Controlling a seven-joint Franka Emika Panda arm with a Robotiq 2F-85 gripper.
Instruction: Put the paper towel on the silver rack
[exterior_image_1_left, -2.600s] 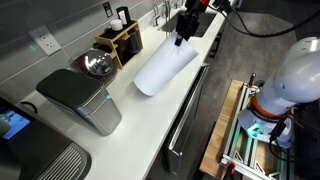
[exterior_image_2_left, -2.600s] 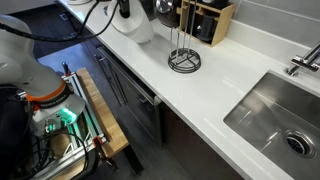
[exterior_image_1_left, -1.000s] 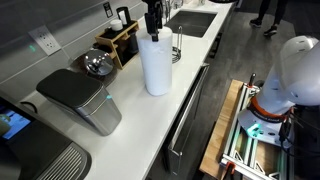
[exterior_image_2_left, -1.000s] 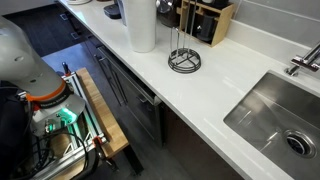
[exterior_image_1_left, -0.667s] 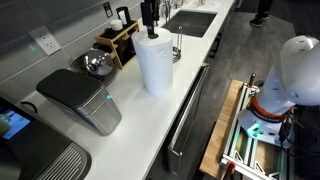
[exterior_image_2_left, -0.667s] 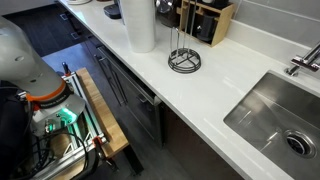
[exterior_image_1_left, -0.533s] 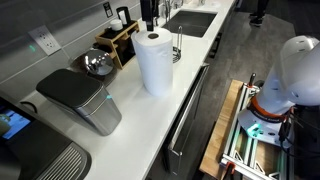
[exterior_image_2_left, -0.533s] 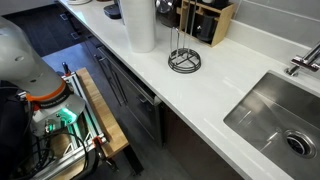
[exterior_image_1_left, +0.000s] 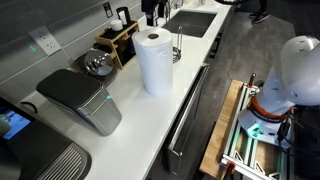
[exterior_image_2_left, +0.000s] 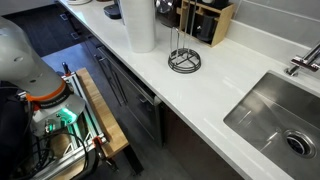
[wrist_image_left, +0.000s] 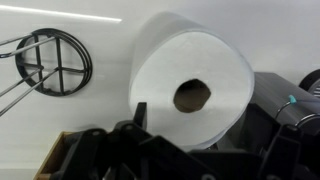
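The paper towel (exterior_image_1_left: 153, 62), a thick white roll, stands upright on the white counter and nothing holds it. In the wrist view I look straight down on the paper towel (wrist_image_left: 190, 70) and its dark core hole. The silver rack (exterior_image_2_left: 183, 56), a wire ring with a slim upright post, stands empty beside the paper towel (exterior_image_2_left: 141, 25); the silver rack (wrist_image_left: 50, 62) also shows at the wrist view's left edge. My gripper (exterior_image_1_left: 152, 9) hangs above the roll, open, with one finger (wrist_image_left: 138, 110) beside the roll's rim.
A wooden caddy (exterior_image_1_left: 122, 42) stands against the wall behind the roll. A metal bowl (exterior_image_1_left: 97, 65) and a grey appliance (exterior_image_1_left: 80, 100) sit further along the counter. The sink (exterior_image_2_left: 275, 115) lies beyond the rack. The counter's front edge drops to dark cabinets.
The roll came down from a tilted hold to standing upright on the counter. The gripper then let go of it and rose toward the top of the picture.
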